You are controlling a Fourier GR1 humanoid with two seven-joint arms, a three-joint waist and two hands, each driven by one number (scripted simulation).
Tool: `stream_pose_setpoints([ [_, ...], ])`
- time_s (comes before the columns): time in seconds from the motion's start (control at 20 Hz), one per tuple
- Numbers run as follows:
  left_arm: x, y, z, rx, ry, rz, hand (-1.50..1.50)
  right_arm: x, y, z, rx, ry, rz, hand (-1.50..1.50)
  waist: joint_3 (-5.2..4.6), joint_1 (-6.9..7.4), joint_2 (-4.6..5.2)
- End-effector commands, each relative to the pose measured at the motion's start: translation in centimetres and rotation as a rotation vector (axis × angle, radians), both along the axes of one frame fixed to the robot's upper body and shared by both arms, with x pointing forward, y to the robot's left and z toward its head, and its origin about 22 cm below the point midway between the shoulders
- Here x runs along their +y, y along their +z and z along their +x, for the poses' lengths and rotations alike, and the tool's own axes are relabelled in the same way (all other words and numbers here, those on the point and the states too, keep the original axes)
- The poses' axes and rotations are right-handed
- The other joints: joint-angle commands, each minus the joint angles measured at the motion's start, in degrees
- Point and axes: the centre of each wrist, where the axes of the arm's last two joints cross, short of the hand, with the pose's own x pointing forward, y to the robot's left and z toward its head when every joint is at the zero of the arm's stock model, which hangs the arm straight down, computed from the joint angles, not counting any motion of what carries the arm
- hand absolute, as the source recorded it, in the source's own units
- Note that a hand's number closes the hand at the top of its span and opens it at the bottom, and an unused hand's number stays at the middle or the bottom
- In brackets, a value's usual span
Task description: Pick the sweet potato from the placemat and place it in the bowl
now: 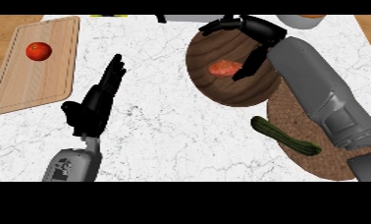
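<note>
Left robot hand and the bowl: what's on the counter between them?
Nothing: in the head view, only bare white marble counter lies between the left robot hand and the wooden bowl.

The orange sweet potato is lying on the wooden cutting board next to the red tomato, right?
Not quite. The head view shows the orange sweet potato lying inside the dark wooden bowl, under the robot's right hand. Only the red tomato sits on the wooden cutting board.
</note>
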Motion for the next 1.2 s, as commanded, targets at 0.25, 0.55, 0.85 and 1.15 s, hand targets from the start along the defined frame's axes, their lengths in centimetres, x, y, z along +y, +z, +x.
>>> stream_pose_setpoints([
  [0.25, -1.2, -0.6, -0.5, 0.009, 0.011, -0.008, 0.0, -4.5, 3.4, 1.2, 0.222, 0.059, 0.215, -1.5, -0.02, -0.35, -0.06],
  [0.55, -0.6, 0.2, 0.3, -0.007, 0.0, -0.015, 0.0, -7.7, 4.1, 1.1, 0.346, 0.023, 0.264, -1.5, 0.07, 0.92, 0.84],
  [0.85, -1.1, -0.1, -0.2, -0.004, -0.03, -0.014, 0.0, -8.5, 3.7, 0.8, 0.407, 0.068, 0.262, -1.5, 0.13, 1.3, 0.94],
  [1.15, -1.1, 0.6, -0.2, -0.015, -0.026, -0.012, 0.0, -10.0, 4.2, 0.3, 0.422, 0.076, 0.234, -1.5, 0.23, 1.93, 1.1],
])
